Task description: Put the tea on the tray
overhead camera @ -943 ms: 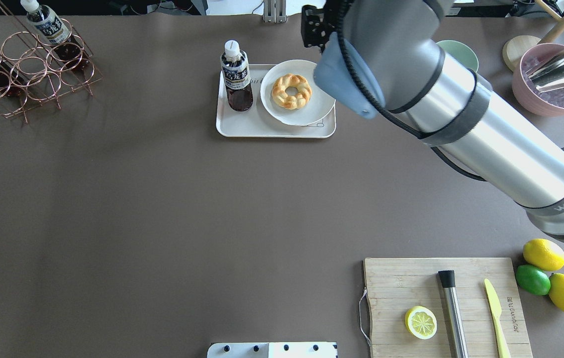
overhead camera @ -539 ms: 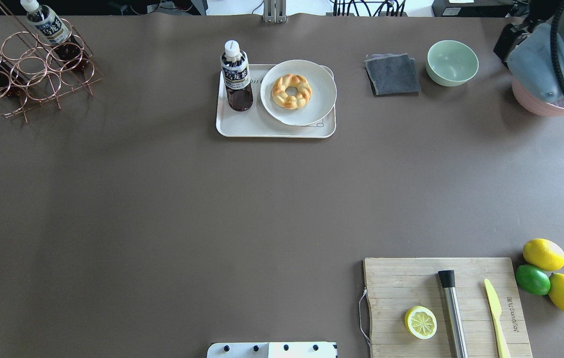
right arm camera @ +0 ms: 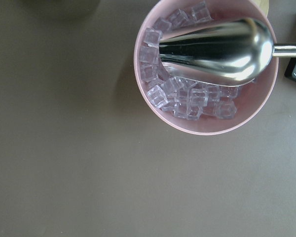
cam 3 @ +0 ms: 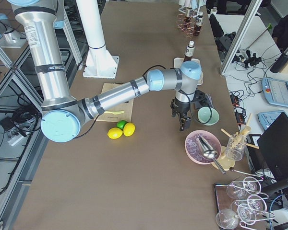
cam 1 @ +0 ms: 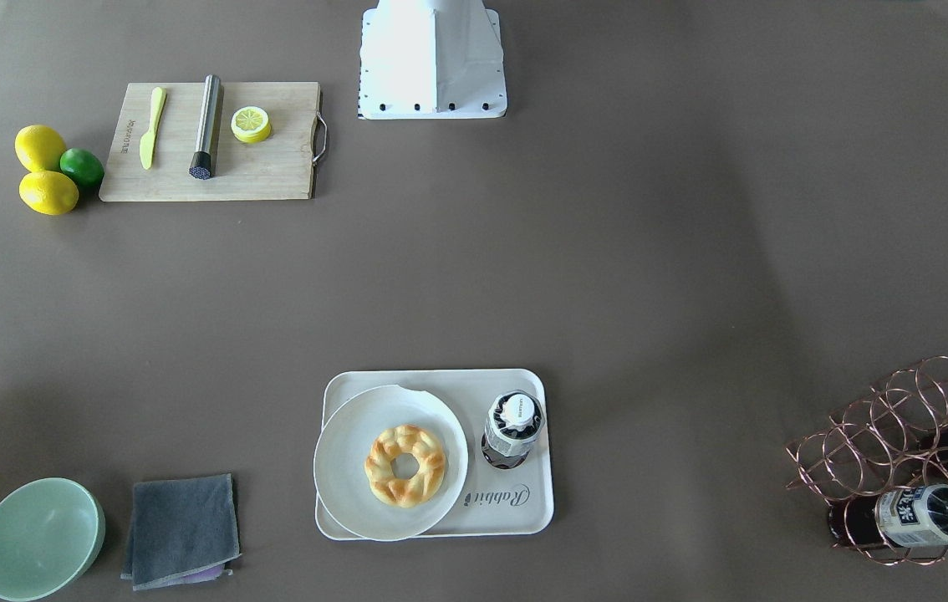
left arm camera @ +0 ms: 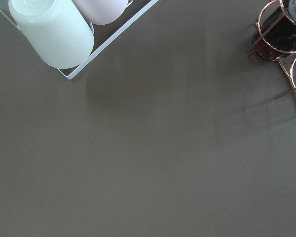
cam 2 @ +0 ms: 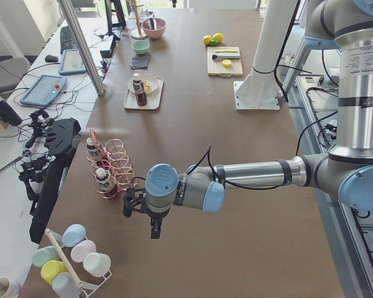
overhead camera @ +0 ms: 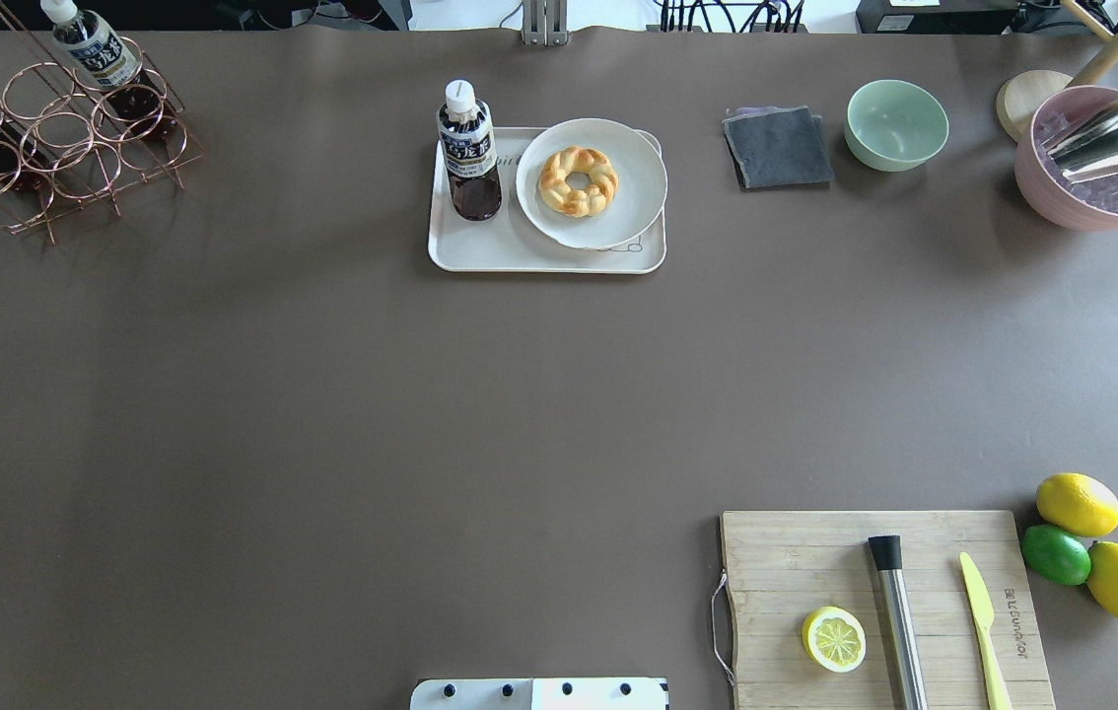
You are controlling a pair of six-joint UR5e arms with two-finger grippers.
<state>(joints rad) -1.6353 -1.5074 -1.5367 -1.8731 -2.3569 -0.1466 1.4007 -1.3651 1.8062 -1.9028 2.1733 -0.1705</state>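
Already we are seeing the tea (overhead camera: 468,148) upright on the tray (overhead camera: 539,258), upper centre; the right hand (cam 3: 182,122) is hanging nearer, and we cannot tell its grip.

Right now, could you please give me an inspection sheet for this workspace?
Surface: brown table, no spills seen.
Job's things: tea stands upright on the tray, beside the plate holding a pastry; spare bottles lie in the wire rack.
Clutter: cutting board with lemon half, steel rod and knife; lemons and lime; grey cloth; green bowl; pink bowl of ice with scoop.
Tools: left tool hangs near the rack, right tool near both bowls; open or shut cannot be told.
Cables: black cable loops off the left forearm; another runs along the right.
Surroundings: side benches with tablets; cups, glassware on the table.
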